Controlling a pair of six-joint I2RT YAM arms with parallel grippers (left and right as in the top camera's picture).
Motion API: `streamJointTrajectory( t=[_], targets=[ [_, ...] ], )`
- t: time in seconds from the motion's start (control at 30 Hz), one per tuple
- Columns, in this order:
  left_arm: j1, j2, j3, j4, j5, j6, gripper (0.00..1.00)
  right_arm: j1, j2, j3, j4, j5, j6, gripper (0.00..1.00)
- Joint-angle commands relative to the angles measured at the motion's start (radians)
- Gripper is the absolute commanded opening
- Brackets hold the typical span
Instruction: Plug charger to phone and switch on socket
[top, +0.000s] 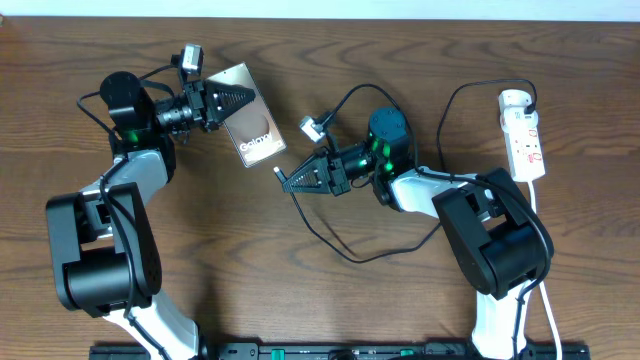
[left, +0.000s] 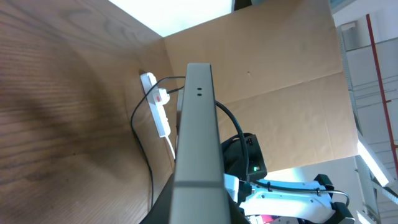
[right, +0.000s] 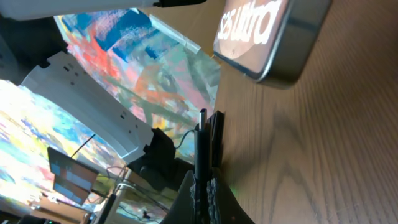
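**Overhead:** the left end effector (top: 232, 102) is clamped on the phone (top: 258, 132) at the far left of the bench (top: 380, 40). The right end effector (top: 288, 182), just right of the phone and nearer, pinches the charger (top: 350, 260) by its connector tip, and the cable loops right toward the socket (top: 524, 135) at the far right. **Left wrist:** the phone appears edge-on, rising from the grip, with the socket beyond it. **Right wrist:** the fingers (right: 214, 196) press together on the connector tip, which stands near but apart from the phone's corner lettered "S25 Ultra".
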Motion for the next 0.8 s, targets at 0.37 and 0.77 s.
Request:
streamJointTrajectory(
  t=[0.37, 0.77],
  targets=[
    [-0.002, -0.007, 0.029, 0.01, 0.005, -0.012, 0.07, 0.005, 0.004, 0.018, 0.0, 0.03, 0.018, 0.01],
    [-0.014, -0.007, 0.029, 0.074, -0.005, -0.016, 0.07, 0.005, 0.017, 0.021, 0.004, 0.055, -0.021, 0.01]
  ],
)
